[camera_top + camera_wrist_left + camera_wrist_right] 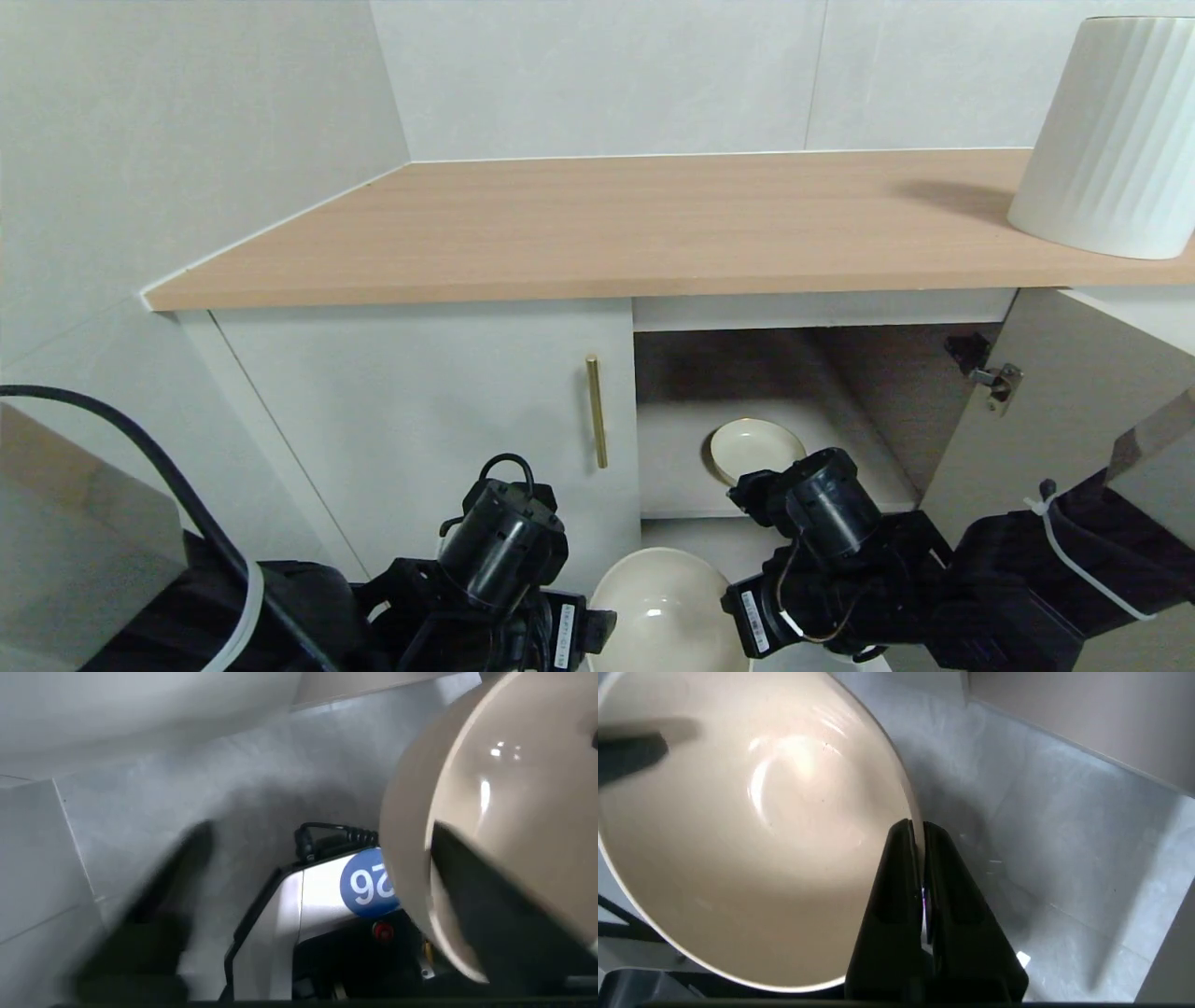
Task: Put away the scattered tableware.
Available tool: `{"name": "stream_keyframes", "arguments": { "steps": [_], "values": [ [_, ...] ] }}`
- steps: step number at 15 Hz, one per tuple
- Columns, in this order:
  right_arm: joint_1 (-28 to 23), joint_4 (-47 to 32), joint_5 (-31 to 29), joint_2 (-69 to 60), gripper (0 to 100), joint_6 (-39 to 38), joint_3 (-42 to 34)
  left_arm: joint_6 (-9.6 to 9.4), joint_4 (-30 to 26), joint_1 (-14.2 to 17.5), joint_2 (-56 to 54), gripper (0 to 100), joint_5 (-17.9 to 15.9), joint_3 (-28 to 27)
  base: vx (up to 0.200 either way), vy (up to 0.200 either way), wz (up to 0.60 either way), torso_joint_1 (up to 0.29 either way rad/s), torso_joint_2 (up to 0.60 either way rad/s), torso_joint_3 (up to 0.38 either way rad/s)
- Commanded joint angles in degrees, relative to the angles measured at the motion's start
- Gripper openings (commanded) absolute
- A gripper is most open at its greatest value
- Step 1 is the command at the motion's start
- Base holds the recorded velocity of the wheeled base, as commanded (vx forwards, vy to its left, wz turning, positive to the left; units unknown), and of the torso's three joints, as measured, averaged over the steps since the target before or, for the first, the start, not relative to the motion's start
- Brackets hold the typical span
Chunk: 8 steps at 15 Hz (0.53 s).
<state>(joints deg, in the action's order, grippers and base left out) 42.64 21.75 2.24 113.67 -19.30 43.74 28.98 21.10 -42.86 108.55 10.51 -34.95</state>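
We find the right pincer point(918, 835) pressed onto the rim of the cream bowl point(775, 812), one finger inside the wall and one outside. The edge grip leaves the bowl's underside free for setting down. The bowl hangs in the air between the two arms, low before the open compartment of the cabinet point(822, 310) and below the front edge of its shelf point(672, 457).

The left pincer point(318, 835) is spread. One finger reaches over the bowl's inside and the other stands well apart from it. We cannot tell whether that finger touches the bowl. We judge it serves at most as a steadying side, the load being carried on the right.

On the shelf, near its front edge and toward its left side, lies a small gold-rimmed plate point(754, 448), flat and face up. It is tableware already stowed, in our judgement, and it marks the shelf as the likely destination. The right door point(1027, 420) stands swung open to give access. The left door point(420, 401), with its gold handle point(596, 411), is closed.

The countertop point(607, 224) bears a white ribbed container point(1111, 140) at its right end, near the front edge, well apart from the work.

We judge the bowl must be raised over the shelf's front edge and placed beside the plate. The risks are contact with that plate or the edge.
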Motion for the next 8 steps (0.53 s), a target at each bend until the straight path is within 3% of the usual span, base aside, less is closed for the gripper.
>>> {"name": "stream_keyframes", "arguments": {
  "steps": [1,8],
  "values": [
    [0.07,0.31,0.31,0.15,0,-0.04,0.03,0.03,0.34,-0.03,0.00,100,-0.31,-0.03,0.000,0.000,0.00,0.000,0.00,0.000],
    [-1.07,-0.30,-7.25,1.82,0,1.54,0.29,0.11,0.34,-0.03,0.00,100,-0.23,-0.03,0.000,0.000,0.00,0.000,0.00,0.000]
  ]
}}
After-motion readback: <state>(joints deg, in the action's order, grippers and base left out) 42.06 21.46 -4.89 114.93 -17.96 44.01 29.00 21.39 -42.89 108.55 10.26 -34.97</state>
